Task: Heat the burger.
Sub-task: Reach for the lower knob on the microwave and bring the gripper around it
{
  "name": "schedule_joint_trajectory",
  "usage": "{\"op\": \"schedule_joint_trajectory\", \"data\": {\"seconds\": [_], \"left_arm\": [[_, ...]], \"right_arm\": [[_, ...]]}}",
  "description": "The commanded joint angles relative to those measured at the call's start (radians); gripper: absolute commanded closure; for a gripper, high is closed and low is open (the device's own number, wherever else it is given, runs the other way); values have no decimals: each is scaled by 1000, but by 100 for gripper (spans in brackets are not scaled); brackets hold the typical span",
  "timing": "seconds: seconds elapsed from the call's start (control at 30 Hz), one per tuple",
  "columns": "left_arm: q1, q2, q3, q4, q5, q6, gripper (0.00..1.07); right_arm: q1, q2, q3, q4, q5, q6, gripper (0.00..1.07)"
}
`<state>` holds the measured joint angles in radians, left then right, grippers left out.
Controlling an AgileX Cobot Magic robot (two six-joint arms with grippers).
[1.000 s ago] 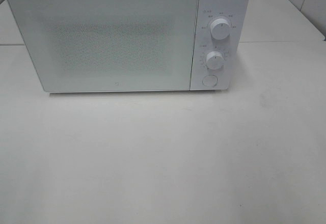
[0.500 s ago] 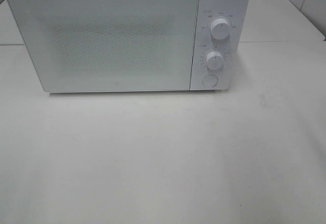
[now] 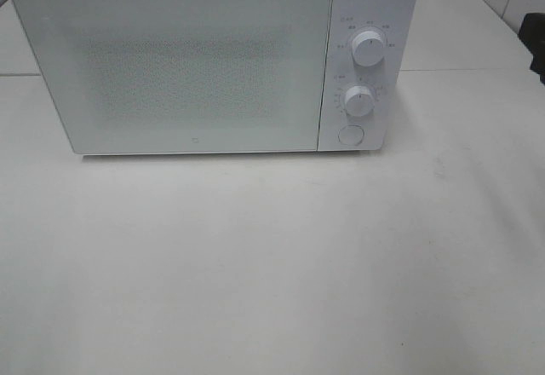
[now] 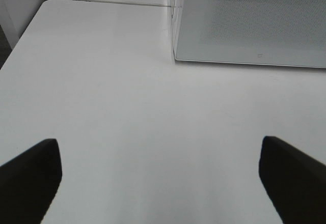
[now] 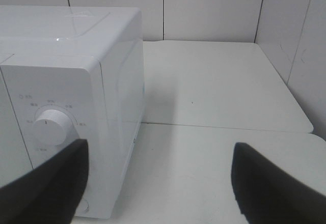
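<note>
Our left gripper [image 4: 158, 141] hangs released above the white desk [image 4: 102, 91]. Its two dark fingers [image 4: 30, 178] are spread wide with nothing between them, and they face the lower left corner of the microwave [image 4: 249, 20]. Our right gripper [image 5: 160, 145] is likewise released and empty, near the microwave's front right corner, where the upper dial [image 5: 51, 124] shows just past one finger. From above, the microwave stands at the back of the desk, its door [image 3: 170, 68] shut, with a lower dial [image 3: 359, 100] and a round button [image 3: 350, 135] under the upper one. We cannot tell where the burger is: no view shows it, and the frosted door reveals nothing behind it.
</note>
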<state>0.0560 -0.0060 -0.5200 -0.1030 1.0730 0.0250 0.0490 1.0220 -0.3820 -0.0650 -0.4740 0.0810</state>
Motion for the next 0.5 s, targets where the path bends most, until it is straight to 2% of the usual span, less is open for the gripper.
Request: {"op": "schedule_joint_trajectory", "data": {"seconds": [0.03, 0.17, 0.3, 0.37, 0.4, 0.43, 0.5], "left_arm": [[3, -22, 1, -5, 0, -1, 8], [3, -22, 1, -5, 0, -1, 8], [3, -22, 1, -5, 0, -1, 8], [3, -22, 1, -5, 0, -1, 8], [3, -22, 1, -5, 0, -1, 8], [3, -22, 1, -5, 0, -1, 8], [3, -22, 1, -5, 0, -1, 8]], "right_arm": [[1, 80, 1, 38, -93, -54, 33], [2, 189, 28, 181, -218, -171, 33], [17, 246, 64, 261, -343, -207, 33], [73, 282, 91, 357, -448, -262, 33], [73, 282, 91, 357, -448, -262, 33], [128, 307, 103, 410, -488, -307, 33], [153, 319, 106, 438, -503, -335, 33]]}}
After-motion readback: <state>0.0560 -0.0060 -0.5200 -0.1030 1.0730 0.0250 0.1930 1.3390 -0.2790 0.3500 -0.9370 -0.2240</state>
